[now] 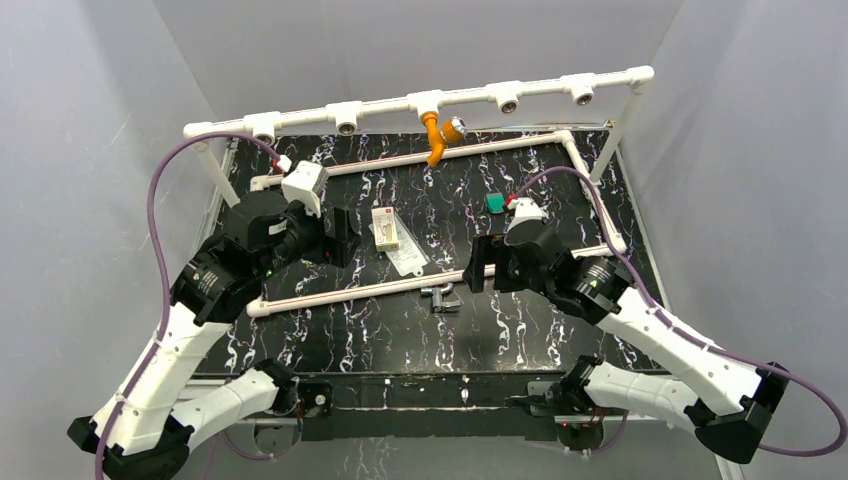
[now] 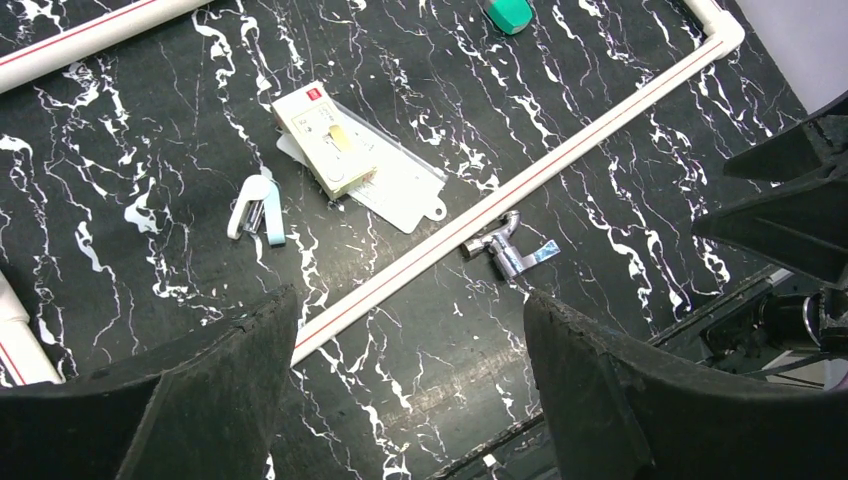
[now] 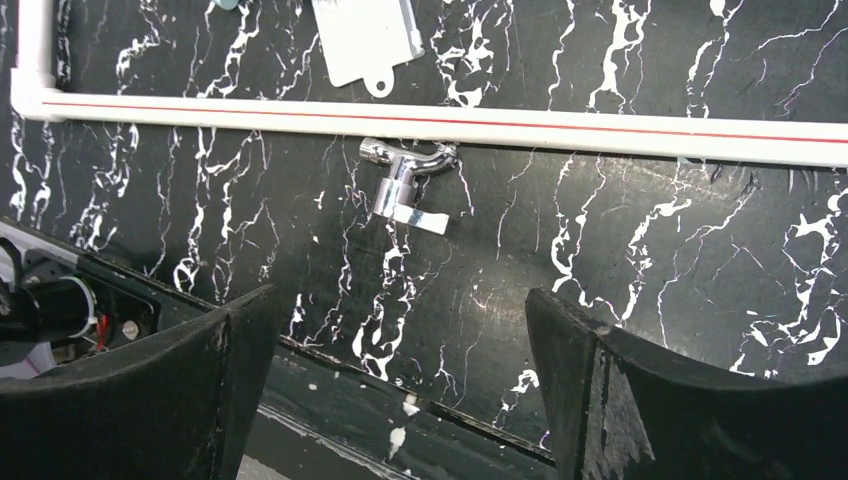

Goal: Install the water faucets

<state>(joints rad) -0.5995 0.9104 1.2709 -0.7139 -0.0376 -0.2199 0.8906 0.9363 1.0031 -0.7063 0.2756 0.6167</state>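
Note:
The orange plastic faucet (image 1: 436,135) hangs from the middle tee of the raised white pipe (image 1: 420,100) at the back. The chrome faucet (image 1: 440,297) lies on the black marbled mat just in front of the near white pipe (image 1: 350,290); it shows in the left wrist view (image 2: 508,249) and the right wrist view (image 3: 408,185). My left gripper (image 1: 345,236) is open and empty, above the mat left of centre; its fingers (image 2: 230,390) frame bare mat. My right gripper (image 1: 478,265) is open and empty, just right of the chrome faucet; its fingers (image 3: 600,390) hover above the near white pipe.
A small cream box on a clear plastic sheet (image 1: 386,230) lies mid-mat, also in the left wrist view (image 2: 325,150). A green block (image 1: 495,203) sits right of centre. A small white clip (image 2: 255,205) lies near the box. Several open tee sockets (image 1: 509,99) line the raised pipe.

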